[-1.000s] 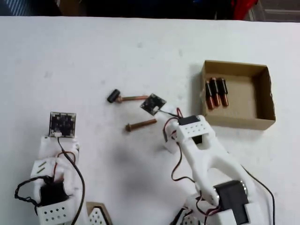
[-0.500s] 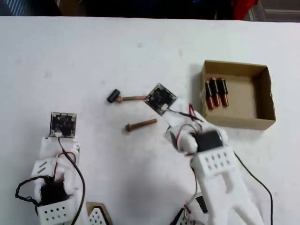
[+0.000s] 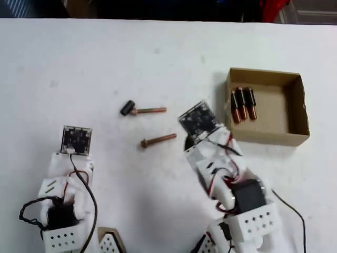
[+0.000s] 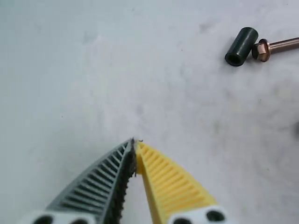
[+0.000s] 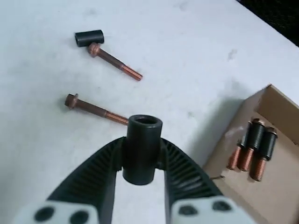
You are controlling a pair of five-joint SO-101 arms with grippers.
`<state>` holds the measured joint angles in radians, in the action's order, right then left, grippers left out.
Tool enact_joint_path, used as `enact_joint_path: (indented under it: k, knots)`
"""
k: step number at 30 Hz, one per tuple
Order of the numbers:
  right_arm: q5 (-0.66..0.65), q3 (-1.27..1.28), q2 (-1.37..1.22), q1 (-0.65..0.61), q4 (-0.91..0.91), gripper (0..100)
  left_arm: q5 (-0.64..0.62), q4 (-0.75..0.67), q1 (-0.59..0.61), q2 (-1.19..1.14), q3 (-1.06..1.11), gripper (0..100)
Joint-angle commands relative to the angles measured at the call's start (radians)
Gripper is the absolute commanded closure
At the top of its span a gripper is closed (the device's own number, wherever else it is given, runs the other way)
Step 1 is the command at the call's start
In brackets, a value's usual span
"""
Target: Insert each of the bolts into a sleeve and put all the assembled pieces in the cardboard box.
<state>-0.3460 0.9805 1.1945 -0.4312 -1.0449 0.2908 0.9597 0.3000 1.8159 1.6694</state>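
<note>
My right gripper (image 5: pixel 140 156) is shut on a black sleeve (image 5: pixel 141 147), held upright above the table near the cardboard box (image 3: pixel 292 134). Two copper bolts lie loose on the white table: one (image 3: pixel 158 139) close to the right arm, another (image 3: pixel 150 110) farther back with its head against a second black sleeve (image 3: pixel 127 108). The same pair shows in the left wrist view, the sleeve (image 4: pixel 241 46) beside the bolt (image 4: pixel 275 46). Three assembled bolt-and-sleeve pieces (image 3: pixel 242 104) lie side by side in the box. My left gripper (image 4: pixel 134 142) is shut and empty, at the near left.
The white table (image 3: pixel 79 63) stretches wide behind and to the left of the loose parts. The box's right half (image 3: pixel 276 110) holds nothing. A dark edge runs along the table's far side (image 3: pixel 158 13).
The right arm has moved a little towards the box and turned its wrist a little, carrying the sleeve. The left arm shifted slightly.
</note>
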Motion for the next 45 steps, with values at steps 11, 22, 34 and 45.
enact_joint_path:
  k: [11,22,34,45]
  knots:
    - [0.106,0.048,0.139,-0.091,0.088,98.2,0.006,0.032,-0.051,0.005,-0.006,97]
    - [0.106,0.103,0.320,-0.094,0.015,98.1,0.006,0.034,-0.051,0.005,-0.006,97]
    - [0.106,0.341,0.576,-0.097,0.119,98.1,0.006,0.158,-0.084,0.005,-0.081,97]
    - [0.110,0.505,0.601,-0.091,0.358,98.1,0.075,0.227,-0.134,0.002,-0.166,97]
